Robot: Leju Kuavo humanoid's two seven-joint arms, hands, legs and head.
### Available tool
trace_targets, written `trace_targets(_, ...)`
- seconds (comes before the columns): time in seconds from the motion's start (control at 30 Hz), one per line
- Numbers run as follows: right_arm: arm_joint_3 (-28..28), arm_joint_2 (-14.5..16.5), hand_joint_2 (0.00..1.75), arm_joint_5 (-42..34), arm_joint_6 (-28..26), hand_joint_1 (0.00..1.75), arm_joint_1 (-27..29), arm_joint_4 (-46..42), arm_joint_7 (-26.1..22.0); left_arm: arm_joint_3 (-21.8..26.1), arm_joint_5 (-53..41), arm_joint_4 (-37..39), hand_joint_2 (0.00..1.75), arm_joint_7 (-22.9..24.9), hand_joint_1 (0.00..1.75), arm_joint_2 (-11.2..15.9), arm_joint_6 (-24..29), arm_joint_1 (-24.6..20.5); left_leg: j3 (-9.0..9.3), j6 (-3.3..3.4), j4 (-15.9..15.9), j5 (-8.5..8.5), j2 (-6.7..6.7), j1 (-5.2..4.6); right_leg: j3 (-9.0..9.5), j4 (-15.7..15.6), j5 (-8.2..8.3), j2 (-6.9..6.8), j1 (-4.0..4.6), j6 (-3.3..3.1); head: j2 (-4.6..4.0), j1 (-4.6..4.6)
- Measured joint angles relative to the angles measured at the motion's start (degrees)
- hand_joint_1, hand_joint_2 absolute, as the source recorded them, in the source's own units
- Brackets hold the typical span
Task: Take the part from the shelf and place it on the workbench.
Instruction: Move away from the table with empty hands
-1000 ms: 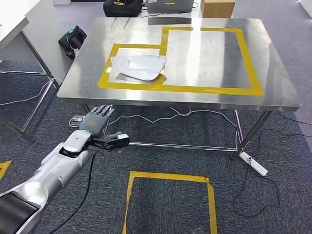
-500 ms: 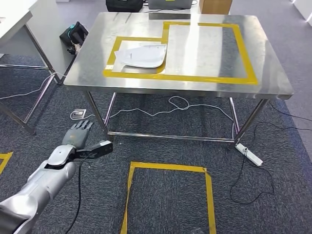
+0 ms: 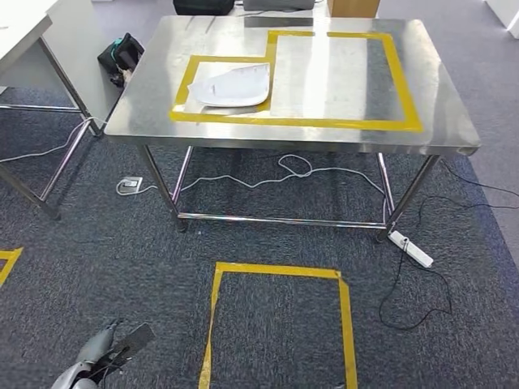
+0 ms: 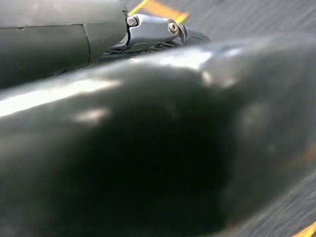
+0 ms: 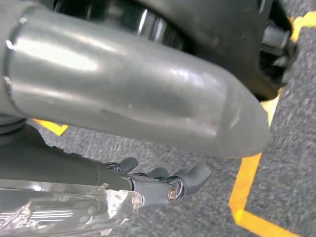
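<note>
Left robot hand hangs low at seven o'clock over the carpet; whether it is released or clenched is unclear. White part lies on the bench, at eleven o'clock, inside yellow tape.

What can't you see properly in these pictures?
- Left hand: head view, cut off by the bottom edge, so its fingers can't be read.
- Right hand: right wrist view, fingertips show, palm hidden.
- White part on the workbench: too small for detail.
</note>
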Motion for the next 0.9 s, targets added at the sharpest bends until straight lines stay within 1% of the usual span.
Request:
trace_targets(0.07,0.0,0.0,0.0,0.0,-0.1,0.0,0.1,0.0,0.0,1.1,0.4,0.6,0.0,0.1,0.0,-0.1,-0.1,0.6,-0.12,0.56,0.0,0.03,-0.04,0.01,-0.07,0.0,0.09,-0.08,0.02,0.06,0.0,0.02)
trace_targets(0.13,0.0,0.0,0.0,0.0,-1.0,0.0,0.2,0.0,0.0,5.5,3.9,3.0,0.0,2.6,0.0,-0.4,-2.0,2.7,-0.42,0.98,-0.1,0.32,-0.09,0.09,-0.37,0.0,0.37,-0.14,0.18,-0.15,0.0,-0.01)
trace_targets(0.2,0.0,-0.1,0.0,0.0,-2.2,0.0,0.3,0.0,0.1,10.6,8.2,5.4,0.0,6.2,0.0,-1.1,-4.3,5.0,-0.66,0.78,-0.3,0.61,-0.12,0.16,-0.65,0.0,0.61,-0.15,0.29,-0.4,0.01,-0.04)
trace_targets(0.23,0.0,-0.1,0.0,0.0,-2.5,0.0,0.3,0.0,0.2,12.2,9.1,5.9,0.0,7.5,0.0,-1.5,-4.7,5.7,-0.73,0.68,-0.3,0.68,-0.13,0.15,-0.7,0.0,0.66,-0.19,0.29,-0.35,0.01,-0.03)
trace_targets(0.3,0.0,-0.1,0.0,-0.1,-2.8,0.0,0.4,0.0,0.3,14.8,10.0,6.7,0.0,9.8,0.0,-2.5,-5.3,6.9,-0.97,0.48,-0.1,0.82,-0.19,0.08,-0.8,0.0,0.79,-0.32,0.23,-0.18,0.01,-0.01)
trace_targets(0.37,-0.1,-0.2,0.0,-0.2,-2.9,0.0,0.4,0.0,0.4,16.5,10.4,7.4,0.0,10.9,0.0,-3.5,-5.4,7.6,-1.24,0.46,0.1,0.92,-0.32,-0.05,-0.86,0.0,0.97,-0.48,0.11,0.1,0.0,0.01)
trace_targets(0.43,-0.2,-0.2,0.0,-0.2,-2.9,0.0,0.4,0.0,0.4,17.6,10.5,7.8,0.0,11.4,0.0,-4.2,-5.4,7.9,-1.37,0.74,0.0,1.21,-0.47,-0.09,-0.82,-0.2,1.21,-0.6,0.01,0.52,0.0,0.01)
trace_targets(0.47,-0.3,-0.2,0.0,-0.3,-2.9,0.0,0.4,0.0,0.5,18.1,10.6,7.9,0.0,11.5,0.0,-4.5,-5.4,7.9,-1.36,0.91,-0.2,1.48,-0.51,0.03,-0.98,0.0,1.02,-0.61,-0.02,0.78,0.0,0.02)
trace_targets(0.5,-0.3,-0.2,0.0,-0.3,-2.9,0.0,0.4,0.0,0.5,18.4,10.6,8.0,0.0,11.6,0.0,-4.7,-5.4,7.9,-1.38,1.1,-0.4,1.76,-0.54,0.2,-1.38,0.8,0.16,-0.6,-0.02,1.07,0.0,0.09)
trace_targets(0.53,-0.4,-0.3,0.0,-0.3,-3.0,0.0,0.5,0.0,0.5,18.7,10.6,8.1,0.0,11.6,0.0,-4.9,-5.4,7.9,-1.44,1.27,-0.6,2.04,-0.54,0.38,-2.25,3.0,-1.49,-0.58,-0.04,1.32,0.0,0.18)
trace_targets(0.57,-0.4,-0.3,0.0,-0.3,-3.0,0.0,0.5,0.0,0.5,19.0,10.6,8.1,0.0,11.7,0.0,-5.1,-5.4,7.9,-1.61,1.37,-0.7,2.19,-0.54,0.47,-3.56,6.2,-3.72,-0.55,-0.09,1.57,0.0,0.25)
trace_targets(0.6,-0.4,-0.3,0.0,-0.3,-3.0,0.0,0.5,0.0,0.5,19.2,10.6,8.2,0.0,11.7,0.0,-5.2,-5.4,8.0,-1.86,1.46,-0.6,2.32,-0.54,0.49,-5.02,10.2,-6.06,-0.55,-0.13,1.78,0.0,0.32)
trace_targets(0.63,-0.4,-0.4,0.0,-0.3,-3.0,0.0,0.6,0.0,0.5,19.3,10.6,8.3,0.0,11.7,0.0,-5.4,-5.4,8.0,-2.12,1.46,-0.6,2.47,-0.55,0.5,-6.3,13.7,-7.77,-0.56,-0.17,1.93,0.0,0.31)
trace_targets(0.67,-0.4,-0.4,0.0,-0.3,-3.0,0.0,0.6,0.0,0.5,19.4,10.7,8.3,0.0,11.7,0.0,-5.5,-5.4,8.0,-2.37,1.39,-0.6,2.61,-0.57,0.52,-6.78,15.6,-8.43,-0.56,-0.19,2.05,0.0,0.31)
trace_targets(0.7,-0.4,-0.5,0.0,-0.4,-3.0,0.0,0.7,0.0,0.5,19.5,10.7,8.4,0.0,11.7,0.0,-5.6,-5.4,8.1,-2.59,1.26,-0.5,2.75,-0.61,0.58,-6.25,15.4,-8.03,-0.57,-0.22,2.14,0.0,0.31)
trace_targets(0.73,-0.4,-0.5,0.0,-0.4,-3.0,0.0,0.7,0.0,0.5,19.6,10.7,8.4,0.0,11.7,0.0,-5.7,-5.4,8.1,-2.77,1.09,-0.4,2.85,-0.66,0.67,-4.43,12.7,-6.66,-0.57,-0.27,2.22,0.0,0.3)
trace_targets(0.77,-0.4,-0.6,0.0,-0.4,-3.0,0.0,0.7,0.0,0.5,19.7,10.7,8.4,0.0,11.7,0.0,-5.8,-5.4,8.1,-2.9,0.85,-0.2,2.92,-0.73,0.74,-1.86,8.7,-5.02,-0.57,-0.35,2.31,0.0,0.33)
trace_targets(0.8,-0.4,-0.6,0.0,-0.4,-3.0,0.0,0.6,0.0,0.5,19.8,10.7,8.5,0.0,11.7,0.0,-5.8,-5.4,8.1,-3.12,0.53,0.1,2.94,-0.84,0.7,0.54,4.7,-3.91,-0.41,-0.37,2.32,0.0,0.34)
trace_targets(0.83,-0.4,-0.6,0.0,-0.4,-2.9,0.0,0.5,0.0,0.5,19.9,10.7,8.5,0.0,11.7,0.0,-5.9,-5.4,8.1,-3.29,0.16,0.3,3.01,-1.03,0.63,2.28,1.7,-3.12,-0.22,-0.4,2.03,0.0,0.25)
trace_targets(0.87,-0.5,-0.6,0.0,-0.5,-2.9,0.0,0.5,0.0,0.5,20.0,10.7,8.5,0.0,11.7,0.0,-5.8,-5.5,8.1,-3.44,-0.22,0.5,3.14,-1.21,0.54,3.01,0.3,-2.93,-0.12,-0.37,1.63,0.0,0.13)
trace_targets(0.9,-0.5,-0.6,0.0,-0.6,-2.9,0.0,0.5,0.0,0.6,20.1,10.7,8.5,0.0,11.7,0.0,-5.9,-5.5,8.1,-3.58,-0.59,0.5,3.33,-1.43,0.51,3.04,0.1,-2.99,-0.08,-0.23,1.1,0.01,0.01)
